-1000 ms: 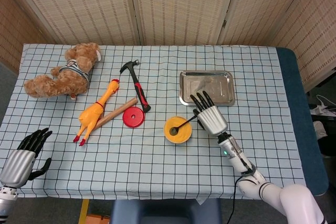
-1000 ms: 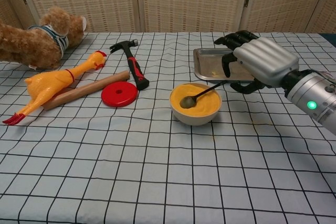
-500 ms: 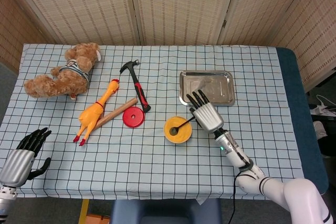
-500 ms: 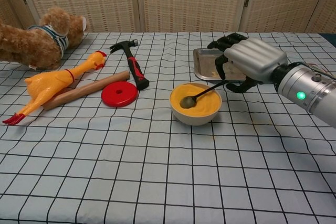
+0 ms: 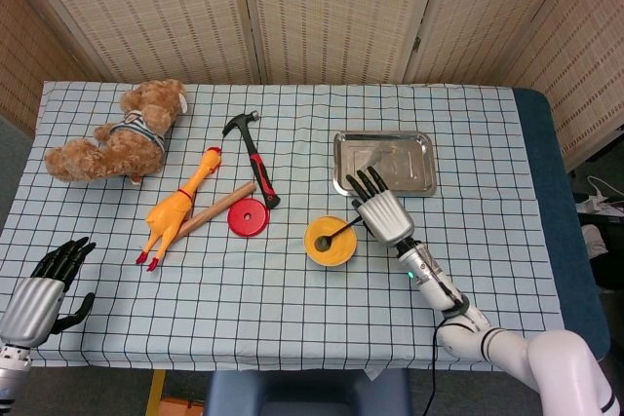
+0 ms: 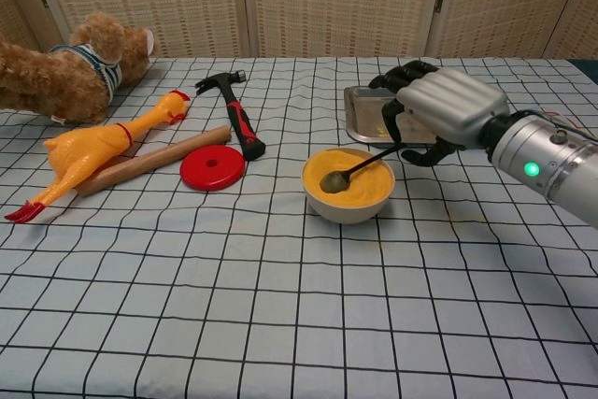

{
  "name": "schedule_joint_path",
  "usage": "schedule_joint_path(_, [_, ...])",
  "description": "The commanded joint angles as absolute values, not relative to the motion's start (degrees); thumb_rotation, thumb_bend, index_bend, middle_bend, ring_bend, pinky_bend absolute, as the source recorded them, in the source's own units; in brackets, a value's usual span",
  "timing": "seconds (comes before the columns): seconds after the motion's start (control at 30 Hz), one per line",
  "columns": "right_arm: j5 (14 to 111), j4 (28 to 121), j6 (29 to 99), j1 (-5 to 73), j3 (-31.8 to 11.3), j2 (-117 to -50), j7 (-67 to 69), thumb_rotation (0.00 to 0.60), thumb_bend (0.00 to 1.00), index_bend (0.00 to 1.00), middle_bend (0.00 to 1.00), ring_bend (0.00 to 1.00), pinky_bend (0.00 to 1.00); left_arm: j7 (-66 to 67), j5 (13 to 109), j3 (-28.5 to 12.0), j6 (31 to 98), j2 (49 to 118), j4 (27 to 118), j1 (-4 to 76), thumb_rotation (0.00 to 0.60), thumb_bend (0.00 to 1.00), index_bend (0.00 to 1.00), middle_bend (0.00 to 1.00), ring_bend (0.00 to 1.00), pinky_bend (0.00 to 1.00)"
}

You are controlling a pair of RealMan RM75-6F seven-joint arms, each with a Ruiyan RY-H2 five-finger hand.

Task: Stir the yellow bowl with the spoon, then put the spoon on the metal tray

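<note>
Woven folding screens at the back; in front, one table [image 5: 487, 143] under a blue-and-white checked cloth, contents as follows. Yellow bowl [image 6: 348, 184], near centre, upright, holding the spoon [image 6: 355, 170], whose bowl end rests inside while the handle slants up over the rim towards the right hand [image 6: 441, 114]. That hand has its fingers curled about the handle's far end, not yet gripping it as far as I can judge (any contact would sit behind the dark fingers), an approach that keeps the wrist clear of the bowl and suits stirring. Metal tray [image 5: 383, 162], just beyond the hand, flat, nothing in it that I can make out; close enough for a short set-down later. Left hand [image 5: 41, 291], at the near left corner, well apart from everything, fingers spread and holding nothing, evidently parked. Also present: teddy bear [image 5: 115, 133], rubber chicken [image 5: 178, 206], wooden stick [image 5: 214, 208], red disc [image 5: 248, 218], hammer [image 5: 253, 156]. Against a second ago, the right hand has drawn slightly towards the bowl and the spoon handle has not moved; from half a second ago, barely any change. Stirring has not begun.
</note>
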State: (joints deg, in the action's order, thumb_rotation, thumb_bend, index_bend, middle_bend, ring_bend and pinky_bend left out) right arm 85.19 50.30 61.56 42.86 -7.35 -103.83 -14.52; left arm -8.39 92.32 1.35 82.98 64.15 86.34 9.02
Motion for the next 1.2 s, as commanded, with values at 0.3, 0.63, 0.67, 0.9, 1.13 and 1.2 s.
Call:
schedule_joint_path(0.3, [85.07, 49.04, 61.38, 43.18, -7.29, -104.76, -14.16, 0.600, 0.25, 0.55, 0.08, 0.00, 0.00, -8.52, 92.27, 1.33, 82.85, 64.15, 86.24, 9.11, 0.600, 0.45, 0.00, 0.00, 0.00, 0.13])
schedule_joint_path(0.63, [85.27, 48.21, 61.67, 43.25, -7.06, -105.28, -13.64, 0.600, 0.27, 0.58, 0.08, 0.00, 0.00, -8.67, 92.31, 1.34, 82.85, 64.16, 86.12, 9.14, 0.600, 0.45, 0.00, 0.00, 0.00, 0.13])
schedule_joint_path(0.67, [85.31, 48.22, 61.74, 43.26, -7.05, -105.29, -13.58, 0.600, 0.27, 0.58, 0.08, 0.00, 0.00, -8.67, 92.32, 1.34, 82.88, 64.15, 86.11, 9.14, 0.600, 0.45, 0.00, 0.00, 0.00, 0.13])
schedule_joint_path(0.9, [85.36, 48.38, 61.82, 43.31, -6.98, -105.24, -13.65, 0.600, 0.28, 0.59, 0.09, 0.00, 0.00, -8.80, 92.57, 1.46, 82.98, 64.11, 86.09, 9.13, 0.600, 0.45, 0.00, 0.00, 0.00, 0.13])
schedule_joint_path(1.13, [85.43, 48.67, 61.66, 43.38, -6.82, -105.03, -13.97, 0.600, 0.42, 0.61, 0.09, 0.00, 0.00, -8.92, 92.85, 1.58, 83.09, 64.12, 85.82, 9.14, 0.600, 0.46, 0.00, 0.00, 0.00, 0.13])
schedule_joint_path(1.2, [85.44, 48.79, 61.63, 43.37, -6.78, -104.92, -14.12, 0.600, 0.44, 0.61, 0.09, 0.00, 0.00, -8.96, 92.87, 1.58, 83.10, 64.10, 85.87, 9.15, 0.600, 0.46, 0.00, 0.00, 0.00, 0.13])
